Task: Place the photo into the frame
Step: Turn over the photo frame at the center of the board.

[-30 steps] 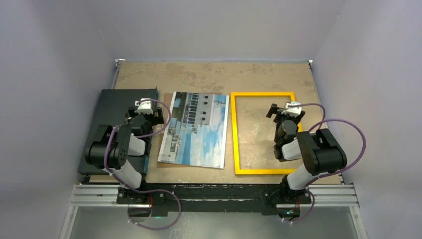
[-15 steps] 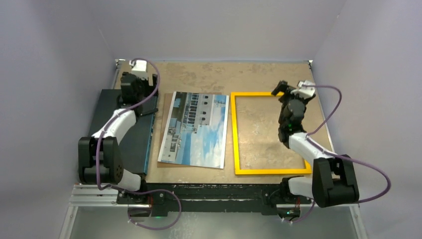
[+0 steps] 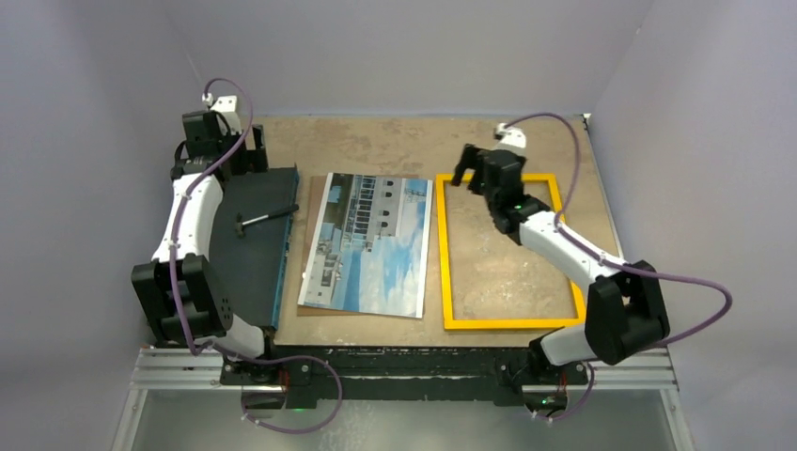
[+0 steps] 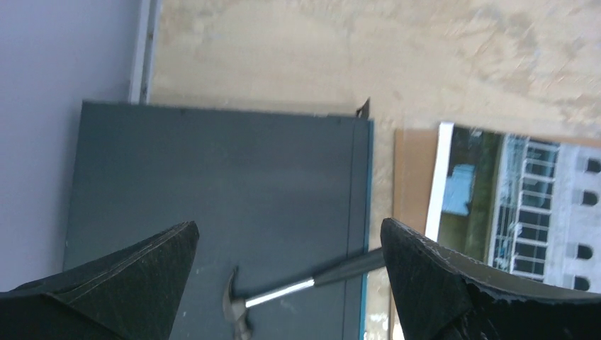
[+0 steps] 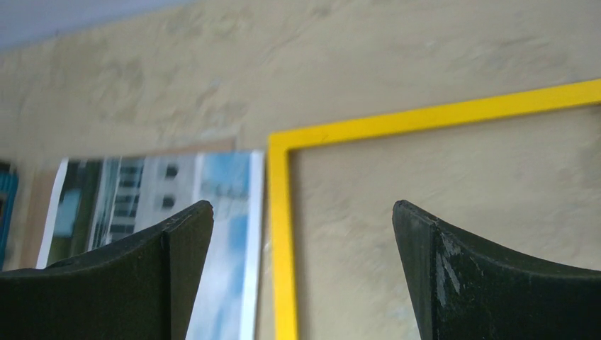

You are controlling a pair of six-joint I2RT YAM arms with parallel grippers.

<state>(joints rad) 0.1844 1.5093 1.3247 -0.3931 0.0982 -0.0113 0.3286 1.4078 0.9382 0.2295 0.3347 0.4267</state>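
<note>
The photo (image 3: 369, 244), a building against blue sky, lies face up on a brown backing board in the middle of the table. It also shows in the left wrist view (image 4: 524, 205) and the right wrist view (image 5: 156, 205). The yellow frame (image 3: 441, 254) lies flat to its right, with table surface showing through it; its far left corner shows in the right wrist view (image 5: 283, 212). My left gripper (image 3: 218, 150) is open and empty, high above the far end of the black panel (image 3: 246, 244). My right gripper (image 3: 470, 169) is open and empty above the frame's far left corner.
A small hammer (image 3: 266, 219) lies on the black panel near its right edge; it also shows in the left wrist view (image 4: 283, 294). Grey walls close the table on the left, back and right. The arm bases stand at the near edge.
Both arms have stretched out and away from their folded pose. The left gripper moved to the far left corner; the right gripper moved left to the frame's far left corner. The hammer has come into sight.
</note>
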